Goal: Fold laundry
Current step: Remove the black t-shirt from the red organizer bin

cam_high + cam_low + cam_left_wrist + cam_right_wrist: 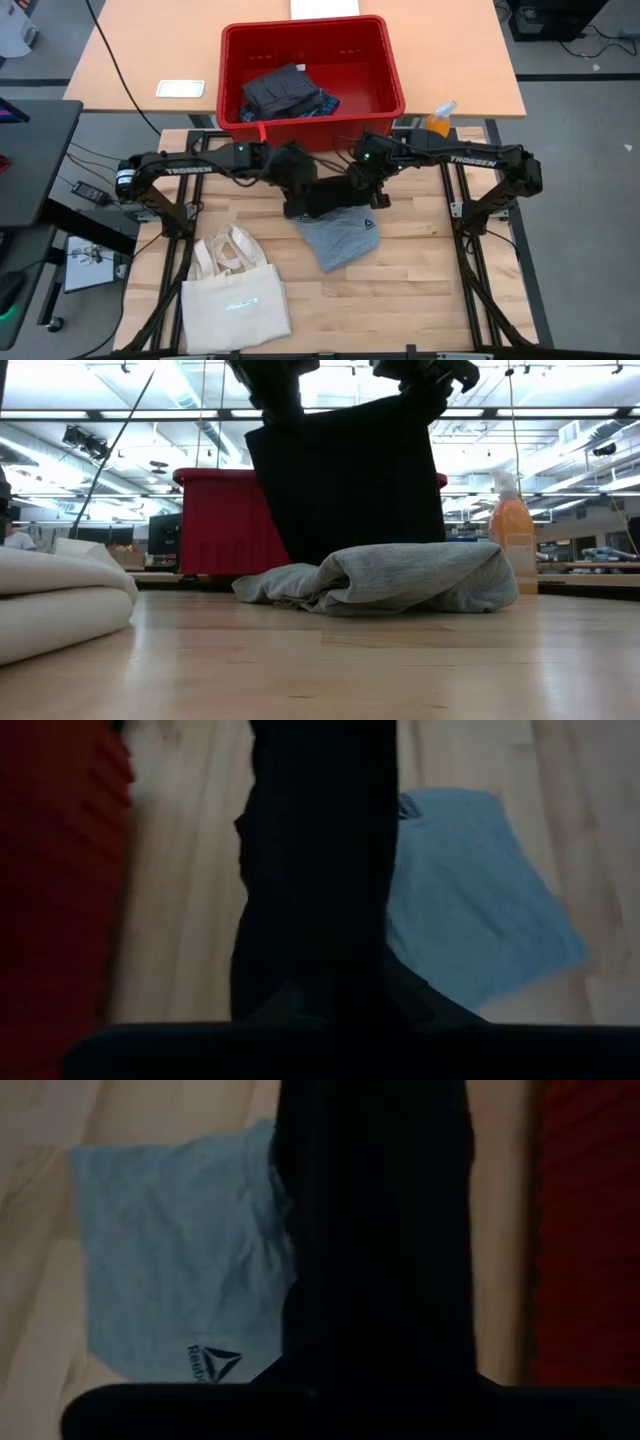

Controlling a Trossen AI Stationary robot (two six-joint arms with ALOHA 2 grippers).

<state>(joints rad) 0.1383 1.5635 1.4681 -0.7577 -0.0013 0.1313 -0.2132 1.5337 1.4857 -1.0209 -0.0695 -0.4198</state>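
A black garment (345, 480) hangs spread between my two grippers above the middle of the table. My left gripper (297, 185) is shut on its left upper corner and my right gripper (362, 185) on its right upper corner. In the wrist views it shows as a dark strip (315, 870) (380, 1230). Just nearer, a light grey top (340, 238) with a small dark logo (213, 1363) lies folded on the wood. More laundry (285, 92) lies in the red bin (385, 60). My left gripper holds the black garment by its upper left corner (275, 415), coming from above and slanting down. The cloth hangs flat below it; the fingers themselves are hidden in the dark. My right gripper holds the upper right corner (425, 400), also from above and slanting down. The upper edge runs nearly straight between the two holds. The lower edge is hidden behind the grey top, so I cannot tell whether it touches the table.
The red bin stands at the table's far edge. A cream tote bag (235, 290) lies at the near left. An orange bottle (440, 118) stands at the far right. Bare wood lies at the near right (420, 290).
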